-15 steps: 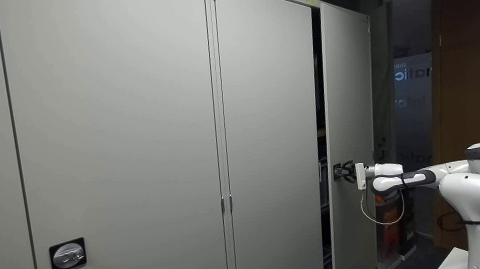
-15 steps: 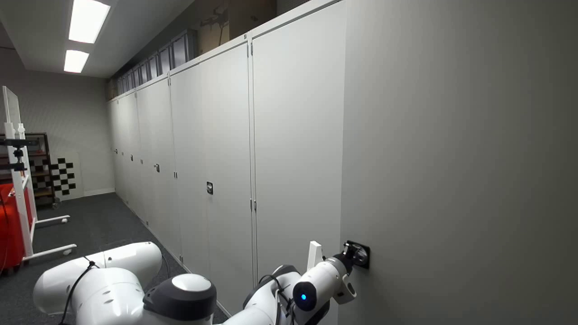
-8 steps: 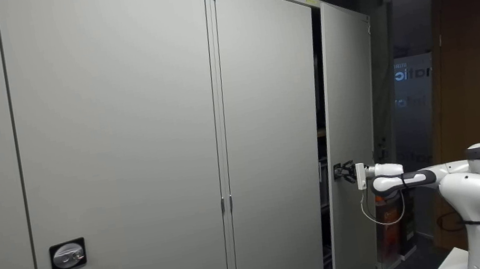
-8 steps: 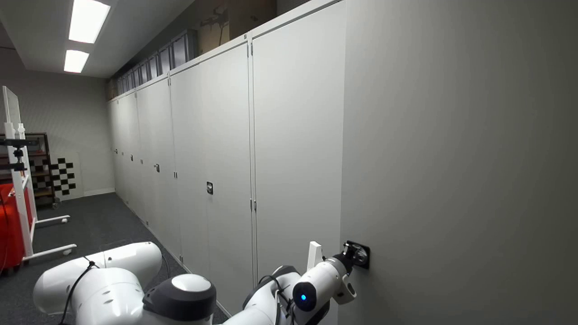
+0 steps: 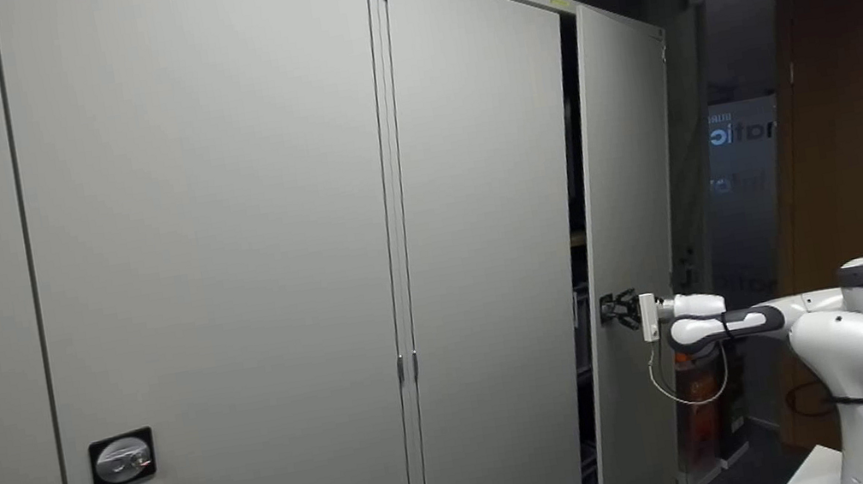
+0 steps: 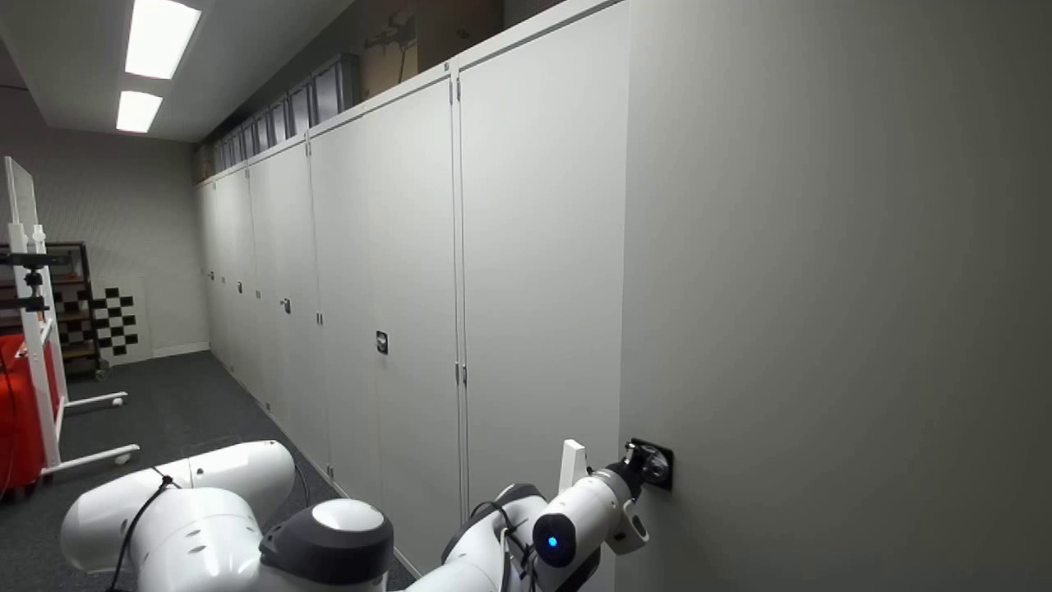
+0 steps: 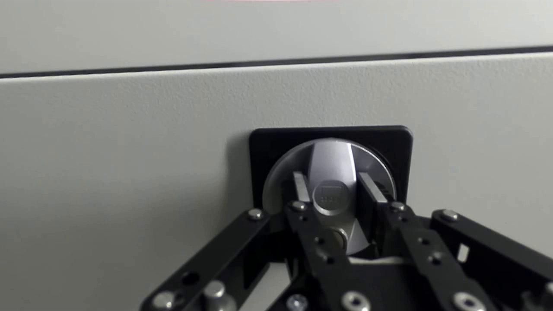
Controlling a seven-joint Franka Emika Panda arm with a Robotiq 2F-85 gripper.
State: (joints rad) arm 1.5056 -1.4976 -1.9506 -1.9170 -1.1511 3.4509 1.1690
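The knob's ridge (image 7: 332, 162) fills the room between the fingers (image 7: 372, 188); a narrow gap (image 5: 576, 167) runs beside the ajar door (image 5: 630, 158)

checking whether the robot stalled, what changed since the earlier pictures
Nothing visibly moved, and no taking hold or letting go shows in either exterior view. The gripper stayed at the handle, the cabinet door stayed ajar, the arm kept its pose. The wrist view has no earlier picture.

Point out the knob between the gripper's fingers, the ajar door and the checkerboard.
Knob (image 7: 331, 194): in the wrist view, on its round emblem.
Ajar door (image 5: 632, 215): in an exterior view, on its outer face.
Checkerboard (image 6: 113, 321): in an exterior view, on its checked part.
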